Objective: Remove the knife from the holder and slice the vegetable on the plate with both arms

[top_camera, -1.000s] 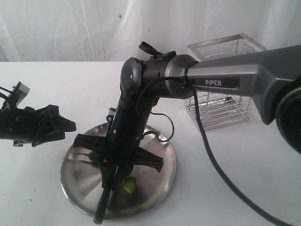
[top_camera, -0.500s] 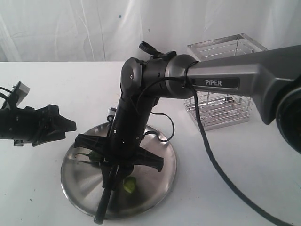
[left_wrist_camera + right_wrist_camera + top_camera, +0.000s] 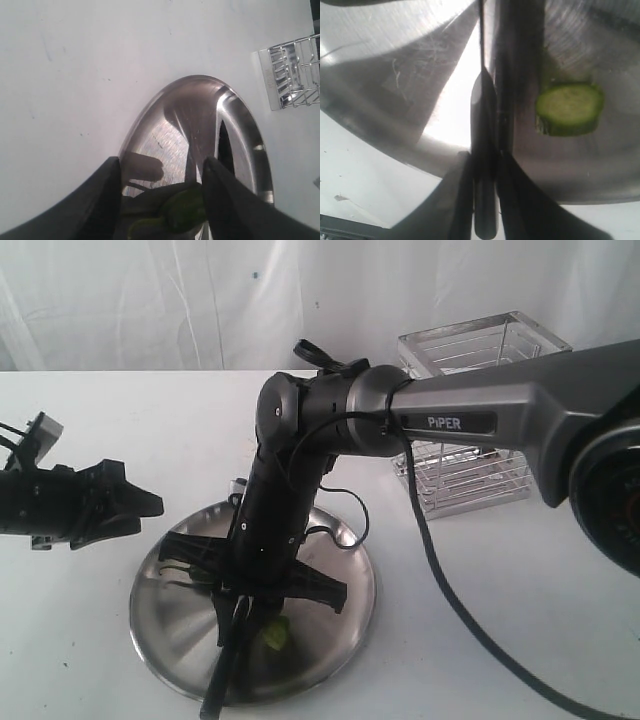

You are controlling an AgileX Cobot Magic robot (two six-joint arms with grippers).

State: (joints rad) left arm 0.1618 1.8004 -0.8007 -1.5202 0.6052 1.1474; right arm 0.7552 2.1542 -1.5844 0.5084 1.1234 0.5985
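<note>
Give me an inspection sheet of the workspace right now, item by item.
Surface: white table, bare around the plate.
Job's things: knife over the plate; cut green vegetable piece on the plate beside the blade; wire holder behind, nothing seen in it.
Clutter: nothing seen.
Grippers: right gripper shut on the knife handle; left gripper in the air left of the plate; holding nothing.
Cables: black cable trailing from the right arm.
Surroundings: white backdrop.

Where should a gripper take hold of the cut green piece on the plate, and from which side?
Grip the cut piece across its rounded skin sides, coming from above: it lies flat on the plate, cut face up, beside the knife.
</note>
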